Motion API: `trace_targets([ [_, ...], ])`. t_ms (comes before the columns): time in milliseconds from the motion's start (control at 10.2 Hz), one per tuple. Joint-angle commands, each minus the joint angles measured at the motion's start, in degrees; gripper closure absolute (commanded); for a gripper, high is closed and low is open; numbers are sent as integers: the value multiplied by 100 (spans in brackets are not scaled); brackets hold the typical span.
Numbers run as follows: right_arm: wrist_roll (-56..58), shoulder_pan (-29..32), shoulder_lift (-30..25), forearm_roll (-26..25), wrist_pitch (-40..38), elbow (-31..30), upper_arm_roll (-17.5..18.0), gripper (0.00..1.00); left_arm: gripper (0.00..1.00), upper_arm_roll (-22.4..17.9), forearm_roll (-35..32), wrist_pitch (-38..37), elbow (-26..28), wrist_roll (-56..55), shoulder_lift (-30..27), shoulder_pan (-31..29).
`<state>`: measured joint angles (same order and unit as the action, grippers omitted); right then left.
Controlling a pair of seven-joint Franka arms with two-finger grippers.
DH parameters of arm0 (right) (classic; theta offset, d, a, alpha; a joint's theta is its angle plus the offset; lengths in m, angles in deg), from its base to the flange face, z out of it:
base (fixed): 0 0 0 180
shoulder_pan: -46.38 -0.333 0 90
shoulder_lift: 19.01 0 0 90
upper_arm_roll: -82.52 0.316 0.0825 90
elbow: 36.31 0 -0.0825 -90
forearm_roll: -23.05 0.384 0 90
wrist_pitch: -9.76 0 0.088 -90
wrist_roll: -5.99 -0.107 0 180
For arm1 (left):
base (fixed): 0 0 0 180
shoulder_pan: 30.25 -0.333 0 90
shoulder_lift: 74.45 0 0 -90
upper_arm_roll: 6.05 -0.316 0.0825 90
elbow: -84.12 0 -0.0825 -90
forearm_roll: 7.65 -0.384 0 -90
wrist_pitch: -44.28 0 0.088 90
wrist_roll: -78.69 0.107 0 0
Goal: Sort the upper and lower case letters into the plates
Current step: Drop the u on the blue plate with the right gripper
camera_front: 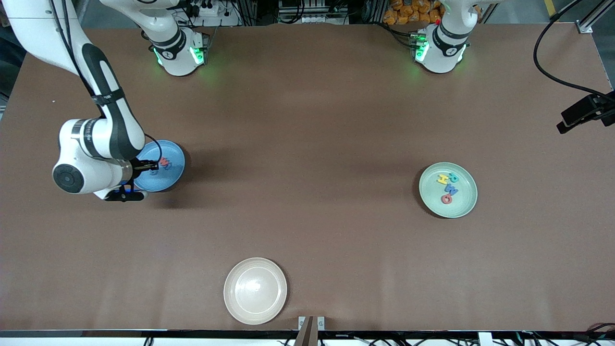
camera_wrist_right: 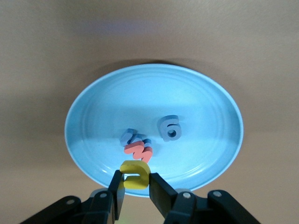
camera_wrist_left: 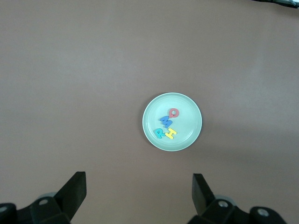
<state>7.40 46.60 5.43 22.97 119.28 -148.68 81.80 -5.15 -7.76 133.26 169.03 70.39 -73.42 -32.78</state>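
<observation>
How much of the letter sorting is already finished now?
Done: four capitals lie in the green plate; three small letters lie in the blue plate. In hand: the right gripper holds the yellow u over the blue plate. Left: releasing it. The left gripper waits open.

A wide brown table (camera_front: pixel 307 120) fills the scene, evenly lit, with green glow patches near its top edge and cables (camera_front: pixel 552 57) trailing.

Right tool (camera_wrist_right: pixel 135 186) clamped, left tool (camera_wrist_left: pixel 138 193) spread, apparently waiting.
</observation>
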Motion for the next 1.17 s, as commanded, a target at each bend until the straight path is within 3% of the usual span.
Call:
trace_targets([
  [0, -26, 31, 43, -115, -10, 83, -128, 1, 0, 77, 152, -100, -9, 109, -77, -99],
  [195, -43, -4, 70, -115, -332, 346, -217, 0, 0, 85, 143, -100, -9, 109, -85, -99],
  [683, -26, 14, -79, -123, -2512, 2778, -226, 0, 0, 340, 117, -100, -9, 118, -138, -29],
  [1074, -35, 93, -1281, -115, -2743, 3125, -182, 0, 0, 446, 73, -100, -1, 136, -147, -28],
])
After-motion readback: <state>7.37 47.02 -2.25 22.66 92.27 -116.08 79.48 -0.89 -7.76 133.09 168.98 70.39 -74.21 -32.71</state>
